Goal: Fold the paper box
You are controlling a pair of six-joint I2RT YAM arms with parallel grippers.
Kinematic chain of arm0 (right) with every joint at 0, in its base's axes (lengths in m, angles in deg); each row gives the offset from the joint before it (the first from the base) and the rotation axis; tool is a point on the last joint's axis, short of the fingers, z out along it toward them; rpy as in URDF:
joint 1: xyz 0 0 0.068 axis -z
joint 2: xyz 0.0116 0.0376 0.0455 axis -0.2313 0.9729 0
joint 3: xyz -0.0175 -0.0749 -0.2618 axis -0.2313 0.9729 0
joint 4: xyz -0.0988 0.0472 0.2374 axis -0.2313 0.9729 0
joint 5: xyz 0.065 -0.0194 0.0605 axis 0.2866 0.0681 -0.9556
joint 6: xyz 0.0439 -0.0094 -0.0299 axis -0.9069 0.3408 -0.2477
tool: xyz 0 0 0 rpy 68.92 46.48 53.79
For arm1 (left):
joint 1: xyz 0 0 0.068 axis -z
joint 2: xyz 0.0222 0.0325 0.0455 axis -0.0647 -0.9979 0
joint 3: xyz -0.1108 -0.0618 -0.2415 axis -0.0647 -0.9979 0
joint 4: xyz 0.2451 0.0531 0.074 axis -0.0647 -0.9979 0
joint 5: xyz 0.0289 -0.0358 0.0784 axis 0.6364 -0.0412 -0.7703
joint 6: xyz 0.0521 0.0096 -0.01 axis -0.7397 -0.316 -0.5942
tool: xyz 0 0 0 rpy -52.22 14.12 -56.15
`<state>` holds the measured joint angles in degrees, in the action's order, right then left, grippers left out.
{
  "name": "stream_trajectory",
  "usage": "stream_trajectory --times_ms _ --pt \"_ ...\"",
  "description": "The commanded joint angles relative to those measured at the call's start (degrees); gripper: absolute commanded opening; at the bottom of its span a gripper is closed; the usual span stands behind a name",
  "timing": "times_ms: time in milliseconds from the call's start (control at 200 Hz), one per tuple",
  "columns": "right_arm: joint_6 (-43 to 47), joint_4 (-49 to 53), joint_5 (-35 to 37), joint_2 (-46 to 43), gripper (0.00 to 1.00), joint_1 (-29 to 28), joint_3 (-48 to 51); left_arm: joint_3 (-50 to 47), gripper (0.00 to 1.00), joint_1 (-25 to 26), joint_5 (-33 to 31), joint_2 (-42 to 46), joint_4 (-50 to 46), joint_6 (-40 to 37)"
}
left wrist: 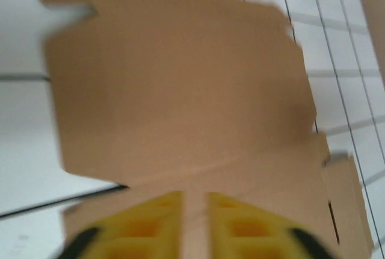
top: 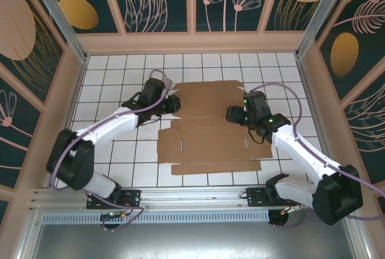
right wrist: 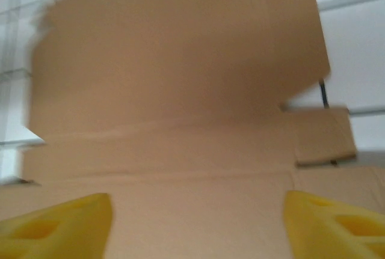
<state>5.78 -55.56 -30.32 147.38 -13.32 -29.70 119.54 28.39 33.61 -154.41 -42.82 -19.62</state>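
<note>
The flat brown cardboard paper box (top: 210, 133) lies on the white tiled bench (top: 114, 151). Over it the left tool (left wrist: 195, 202) is clenched, the right tool (right wrist: 198, 205) released.

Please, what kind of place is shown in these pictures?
Probably a robot test cell: white tiled floor, plant-patterned wall panels, left arm and right arm bolted at its edge.

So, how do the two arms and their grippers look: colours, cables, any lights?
The left arm and the right arm have white links and bulky black joints. A pale lilac cable loops along each one. The left gripper and the right gripper carry yellow fingers with moulded hollows. Small green lights glow on the right wrist.
</note>
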Motion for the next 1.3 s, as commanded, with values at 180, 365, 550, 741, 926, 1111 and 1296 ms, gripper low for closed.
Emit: stream_trajectory --times_ms 180,365,550,741,926,1111,1296 --pt "-5.05 -7.14 -4.50 3.56 0.15 3.11 8.40 4.90 0.00 5.06 8.74 -13.13 0.61 -0.70" --pt "-4.70 -12.18 -8.73 9.00 0.11 3.63 10.43 11.90 0.00 4.91 6.97 -21.70 -5.38 -0.92" --pt "-3.69 -15.96 -10.68 17.87 0.21 4.11 7.02 14.53 0.00 3.34 4.92 -25.56 -6.59 -0.02" --pt "-1.14 -17.10 -8.41 26.08 0.25 4.36 0.31 10.25 0.00 -1.31 6.64 -25.85 -2.74 4.13" --pt "-1.06 -24.43 -16.61 31.07 0.34 5.39 -4.11 9.43 0.00 -5.33 5.08 -25.50 -3.43 6.82" --pt "-7.57 -31.82 -23.38 17.88 0.66 10.74 -0.06 12.04 0.00 -7.06 4.73 -21.07 -3.08 6.88" --pt "-16.01 -30.43 -26.39 -1.03 0.88 21.26 13.23 13.94 0.05 -7.06 5.75 -18.08 -2.47 5.37"
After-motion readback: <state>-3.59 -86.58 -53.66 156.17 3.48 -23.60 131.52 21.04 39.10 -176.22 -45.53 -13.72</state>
